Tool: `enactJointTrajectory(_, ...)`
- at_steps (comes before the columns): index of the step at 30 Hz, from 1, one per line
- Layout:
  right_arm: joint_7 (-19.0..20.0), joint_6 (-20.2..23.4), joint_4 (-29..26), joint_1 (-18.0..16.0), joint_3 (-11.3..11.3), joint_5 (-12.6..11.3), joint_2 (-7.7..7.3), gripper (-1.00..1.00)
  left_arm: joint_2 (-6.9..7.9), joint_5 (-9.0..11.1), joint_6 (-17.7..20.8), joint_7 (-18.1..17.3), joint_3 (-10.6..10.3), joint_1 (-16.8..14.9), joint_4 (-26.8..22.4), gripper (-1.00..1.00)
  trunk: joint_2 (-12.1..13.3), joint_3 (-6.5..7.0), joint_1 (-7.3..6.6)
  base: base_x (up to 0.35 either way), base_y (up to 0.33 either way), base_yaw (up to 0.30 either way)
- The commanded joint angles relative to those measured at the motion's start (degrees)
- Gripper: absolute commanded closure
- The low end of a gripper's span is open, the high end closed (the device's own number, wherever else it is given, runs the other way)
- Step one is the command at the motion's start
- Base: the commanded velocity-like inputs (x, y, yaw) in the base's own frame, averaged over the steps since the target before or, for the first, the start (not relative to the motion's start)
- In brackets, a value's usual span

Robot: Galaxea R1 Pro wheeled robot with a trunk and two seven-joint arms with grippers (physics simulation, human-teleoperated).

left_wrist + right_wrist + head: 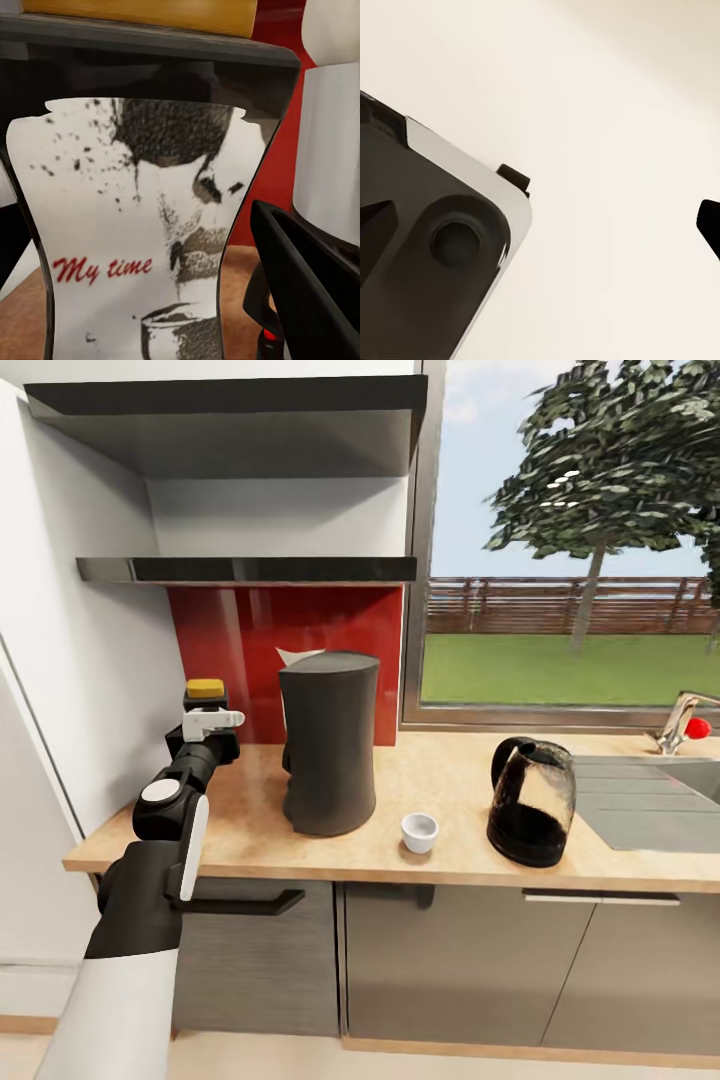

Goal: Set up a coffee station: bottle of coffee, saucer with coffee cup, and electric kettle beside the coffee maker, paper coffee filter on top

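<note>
At nine o'clock of the coffee maker [330, 745] in the head view, the left gripper [208, 722] holds the bottle [206, 692] over the left end of the countertop [455, 830]; only its tan cap rises above the white fingers. Whether the bottle already stands on the wood or hangs just above it I cannot tell. The shelf [250, 569] at twelve o'clock of the coffee maker looks bare. A white tip pokes up behind the coffee maker's top, perhaps the filter, too hidden to say. At four o'clock of the coffee maker stands the cup [419, 832], directly on the wood with no saucer under it. Farther out at three o'clock is the kettle [531, 802], near the sink [650, 800].

Left wrist view: the bottle's [142, 232] black-and-white label, lettered "My time", sits close up between the dark fingers [307, 277], cap at the frame's edge. The jaws look clamped on it.

Right wrist view: a pale floor [607, 112] and a dark-and-white part of the robot's own body [435, 255]; a black finger tip [709, 223] shows at the edge, too little to tell whether those jaws are parted or closed.

By my judgement the bottle step is nearly finished. Left are the release, the saucer under the cup, confirming the filter, and perhaps moving the kettle closer.
</note>
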Motion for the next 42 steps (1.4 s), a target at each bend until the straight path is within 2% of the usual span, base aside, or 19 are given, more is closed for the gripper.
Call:
enactJointTrajectory(1,0.04,-0.19,-0.14,-0.06,0.39,-0.61,-0.05,-1.0,-0.03,-0.37,0.28,-0.02,0.03,-0.05,-0.06,1.0,-0.46,-0.25,0.23,0.0,0.0,0.0)
enactJointTrajectory(21,0.08,-0.19,-0.14,-0.07,0.39,-0.61,-0.05,-1.0,-0.01,-0.39,0.28,-0.02,0.19,-0.05,-0.06,1.0,-8.48,-3.84,4.62,0.0,0.0,0.0)
enactJointTrajectory(25,0.05,-0.14,-0.14,-0.05,0.39,-0.61,-0.05,-1.0,-0.01,-0.42,0.28,-0.02,0.22,-0.05,-0.01,1.0,-8.48,-3.84,4.62,0.0,0.0,0.0)
enactJointTrajectory(31,0.04,-0.02,-0.14,-0.07,0.39,-0.61,-0.05,-1.0,-0.01,-0.39,0.28,-0.02,2.4,-0.05,0.08,1.0,-8.48,-3.84,4.62,0.0,0.0,0.0)
enactJointTrajectory(42,0.05,-0.03,-0.15,-0.06,0.39,-0.69,-0.05,-1.0,-0.01,-0.41,0.28,-0.02,2.66,-0.05,0.2,1.0,-8.48,-3.84,4.62,0.0,0.03,0.0)
